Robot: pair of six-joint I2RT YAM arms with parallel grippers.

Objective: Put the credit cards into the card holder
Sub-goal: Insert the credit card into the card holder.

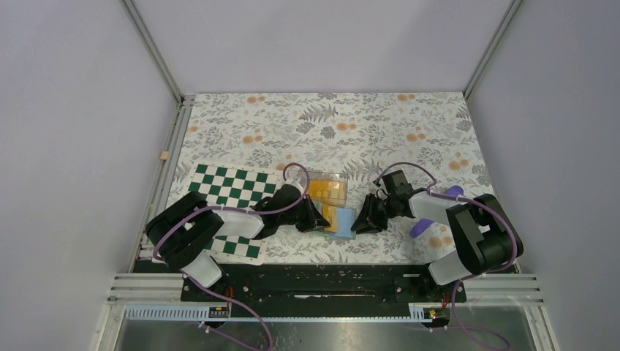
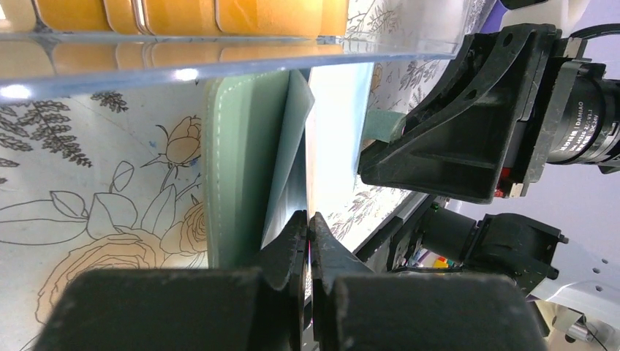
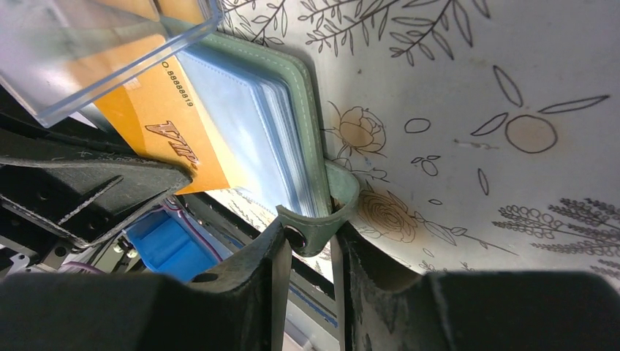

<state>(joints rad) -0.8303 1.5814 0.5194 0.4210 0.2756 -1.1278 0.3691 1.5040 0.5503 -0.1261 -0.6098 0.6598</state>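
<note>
- The card holder (image 1: 343, 219) is lying open on the floral tablecloth (image 1: 409, 124), low in the centre of the top view, with one gripper at each side of it.
- The left gripper (image 2: 308, 219) is pointing up from the bottom edge of its wrist view. Its jaws are pressing together, and their tips are meeting the lower edge of the holder's pale-blue sleeves (image 2: 289, 131). Whether a sleeve is being pinched between them cannot be told.
- The right gripper (image 3: 313, 230) is part open around the holder's green strap tab (image 3: 340, 191) in the lower centre of its wrist view, with one finger on each side of the tab.
- The credit cards (image 1: 325, 191) are sitting in a clear tray (image 1: 343, 179) just above the holder in the top view. The tray's near edge is overlapping the holder's upper part.
- One VIP-printed card (image 3: 164, 124) is lying on the holder at the left of the right wrist view. Its right edge is running under the blue sleeves, and its upper end is showing through the tray's corner.
- The chequered board (image 1: 234, 184) is lying at the left of the top view, partly beneath the left arm and apart from the holder.
</note>
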